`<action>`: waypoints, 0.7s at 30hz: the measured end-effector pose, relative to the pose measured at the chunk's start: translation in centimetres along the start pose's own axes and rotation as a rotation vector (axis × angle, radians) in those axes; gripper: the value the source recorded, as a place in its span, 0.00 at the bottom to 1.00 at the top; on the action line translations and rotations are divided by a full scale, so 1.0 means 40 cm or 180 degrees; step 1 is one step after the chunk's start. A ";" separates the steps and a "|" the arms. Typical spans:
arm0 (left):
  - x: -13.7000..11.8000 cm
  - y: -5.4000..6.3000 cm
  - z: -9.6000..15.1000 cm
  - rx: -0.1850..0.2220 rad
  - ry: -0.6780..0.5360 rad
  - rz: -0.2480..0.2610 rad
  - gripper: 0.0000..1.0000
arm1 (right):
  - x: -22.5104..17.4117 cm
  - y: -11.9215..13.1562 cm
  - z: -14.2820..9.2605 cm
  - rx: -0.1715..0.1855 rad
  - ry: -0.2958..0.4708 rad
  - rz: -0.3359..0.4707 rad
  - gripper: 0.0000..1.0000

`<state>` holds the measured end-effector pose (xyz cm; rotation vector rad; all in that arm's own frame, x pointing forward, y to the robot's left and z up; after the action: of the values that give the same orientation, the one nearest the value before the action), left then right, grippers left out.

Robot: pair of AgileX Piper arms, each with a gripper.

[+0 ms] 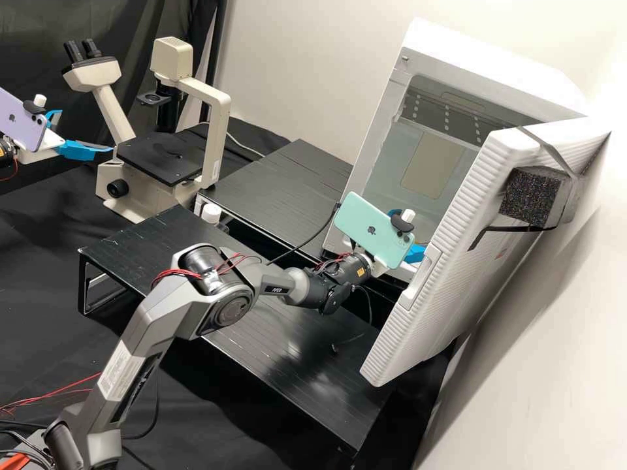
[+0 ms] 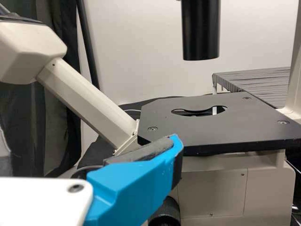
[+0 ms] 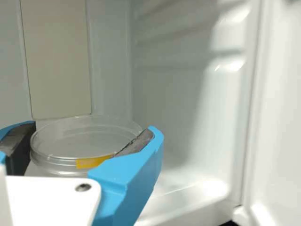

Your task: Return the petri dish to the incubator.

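R hand (image 1: 414, 253) gripping petri dish (image 3: 77, 139) btwn 2 fingers (image 3: 129, 172), inside incubator (image 1: 457, 55); L hand (image 1: 86, 131) open.

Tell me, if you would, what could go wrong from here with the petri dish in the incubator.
The right gripper has the petri dish between its pads; the dish might tip if released unevenly or too high. The incubator door stands open close beside that gripper, so withdrawing could perhaps knock it.

My fingers (image 1: 77, 150) were blue, the clear dish (image 3: 70, 136) had a yellow strip (image 3: 89, 163), the white incubator (image 1: 483, 62) had a stripy door (image 1: 444, 294).
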<state>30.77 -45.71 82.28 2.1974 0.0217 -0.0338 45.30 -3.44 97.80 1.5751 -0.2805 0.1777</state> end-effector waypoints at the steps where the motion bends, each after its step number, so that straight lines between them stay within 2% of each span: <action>1: 0.000 0.000 0.000 0.0000 0.0000 0.0000 1.00 | 0.010 -0.012 0.003 0.0010 -0.0032 -0.0040 0.00; 6: 0.000 0.000 0.000 0.0000 0.0000 0.0000 1.00 | 0.043 -0.040 0.018 0.0080 -0.0138 -0.0088 0.00; 11: 0.000 0.000 0.000 0.0000 0.0000 0.0000 1.00 | 0.066 -0.056 0.040 -0.0013 -0.0241 -0.0135 0.00; 21: 0.000 0.000 0.000 0.0000 0.0000 0.0000 1.00 | 0.098 -0.059 0.038 -0.0005 -0.0241 -0.0132 0.00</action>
<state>30.77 -45.71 82.28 2.1974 0.0217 -0.0338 49.62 -5.21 96.63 1.5869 -0.3068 0.0856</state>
